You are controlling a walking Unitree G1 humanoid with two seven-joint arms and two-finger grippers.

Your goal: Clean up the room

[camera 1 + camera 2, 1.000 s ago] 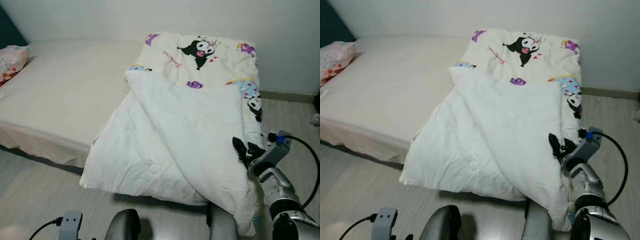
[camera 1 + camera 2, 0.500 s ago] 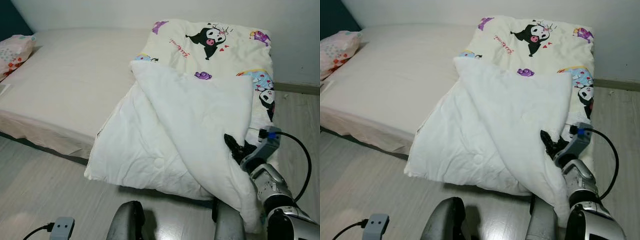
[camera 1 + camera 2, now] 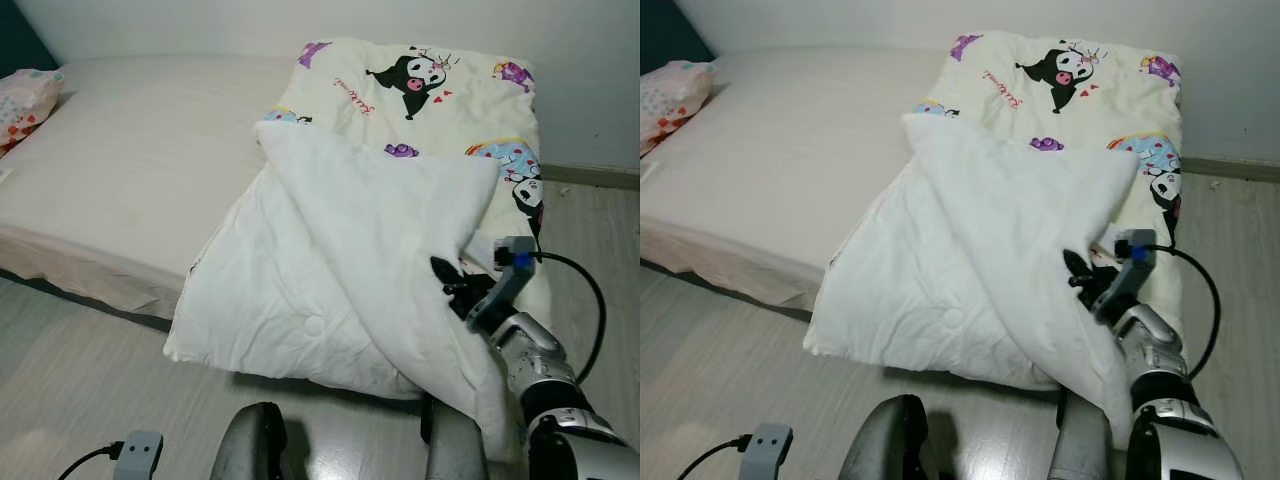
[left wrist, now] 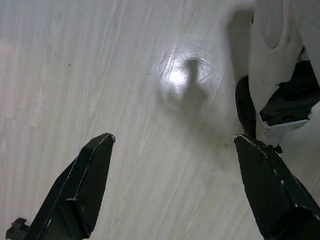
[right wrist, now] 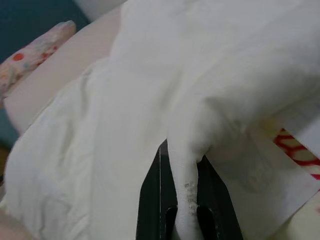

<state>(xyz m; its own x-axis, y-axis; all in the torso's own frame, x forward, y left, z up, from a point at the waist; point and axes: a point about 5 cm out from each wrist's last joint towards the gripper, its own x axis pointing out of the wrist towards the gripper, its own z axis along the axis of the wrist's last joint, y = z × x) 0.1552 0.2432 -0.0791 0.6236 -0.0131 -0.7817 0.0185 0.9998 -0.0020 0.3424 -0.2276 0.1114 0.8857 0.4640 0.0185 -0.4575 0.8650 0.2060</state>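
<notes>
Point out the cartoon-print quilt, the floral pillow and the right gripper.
cartoon-print quilt (image 3: 330, 270): left eye view, on its folded-over white underside.
floral pillow (image 3: 28, 95): left eye view, on its end at the mattress corner.
right gripper (image 5: 184, 200): right wrist view, between fingertips pinching a quilt fold.

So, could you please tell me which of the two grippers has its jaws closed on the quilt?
The right gripper, pinching a fold of the white quilt at the bedside. The left gripper hangs open above bare floor.

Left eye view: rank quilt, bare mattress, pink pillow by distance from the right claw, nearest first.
1. quilt: pinched in the right claw, hanging off the bed's near edge.
2. bare mattress: to the robot's left of the quilt.
3. pink pillow: far left corner.
</notes>
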